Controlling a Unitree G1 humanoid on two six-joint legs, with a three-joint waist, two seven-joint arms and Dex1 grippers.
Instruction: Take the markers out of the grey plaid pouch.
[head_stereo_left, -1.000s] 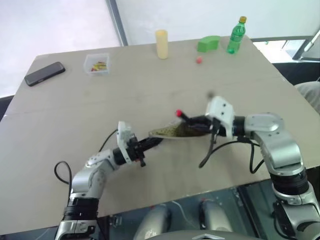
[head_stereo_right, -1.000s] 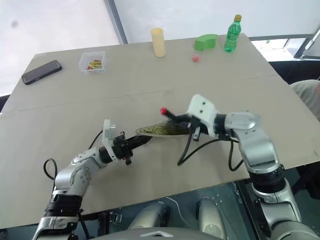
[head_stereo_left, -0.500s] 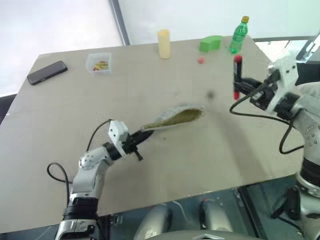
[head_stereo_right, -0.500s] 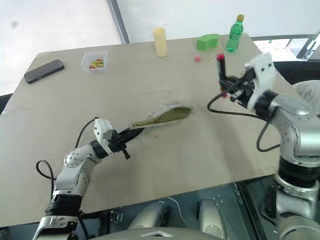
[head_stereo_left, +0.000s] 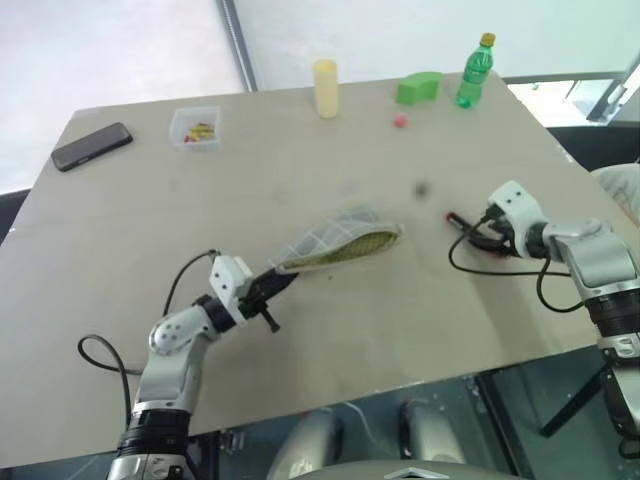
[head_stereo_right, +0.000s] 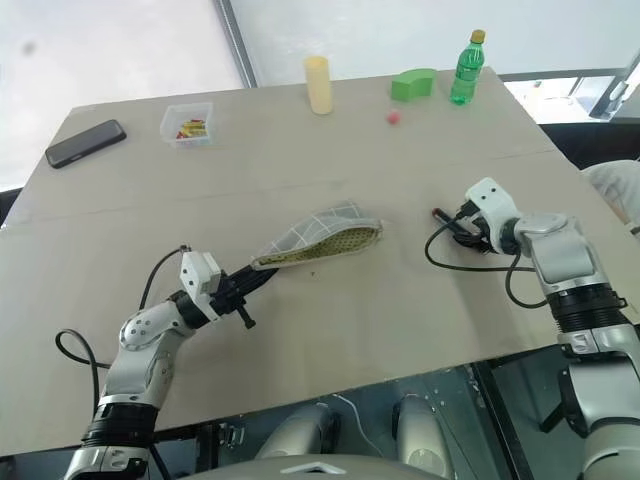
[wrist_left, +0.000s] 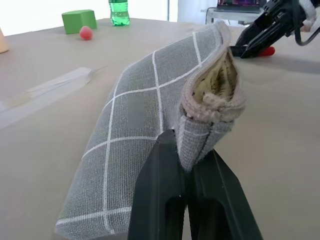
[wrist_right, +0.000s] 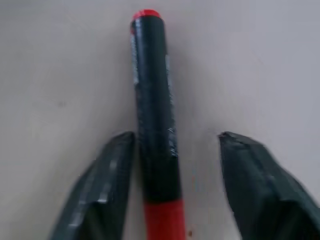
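table (head_stereo_left: 120, 250): broad tan top that carries everything, both arms reaching over its near half.
grey plaid pouch (head_stereo_left: 335, 240): held up off the table by one end, stretching away from the left gripper toward the middle of the table; its open mouth shows the olive-yellow dotted lining, and the far end sags down to the surface.
left gripper (wrist_left: 189, 165): fingers pressed together on the pouch's end seam, fabric pinched between them; the pouch is the only thing it touches.
right gripper (wrist_right: 172, 150): fingers spread apart, tips down at the table, well to the right of the pouch and apart from it.
dark marker (wrist_right: 152, 105): lies flat on the table between the right gripper's spread fingers, just beside one finger and clear of the other; a red end points away from the gripper and a red band sits back toward the wrist. In the head views it pokes out of the gripper toward the pouch.
green bottle (head_stereo_left: 472, 70): upright at the far edge, well beyond the right gripper.
green block (head_stereo_left: 418, 88): just beside the bottle, on its left.
pale yellow cylinder (head_stereo_left: 325, 88): upright at the far edge, well beyond the pouch's far end.
phone (head_stereo_left: 91, 146): dark, flat, far off beyond the left gripper and to its left.
clear box (head_stereo_left: 195, 127): small, with coloured bits inside, between the phone and the cylinder.
red ball (head_stereo_left: 400, 120): small, near the green block, on the side toward the grippers.
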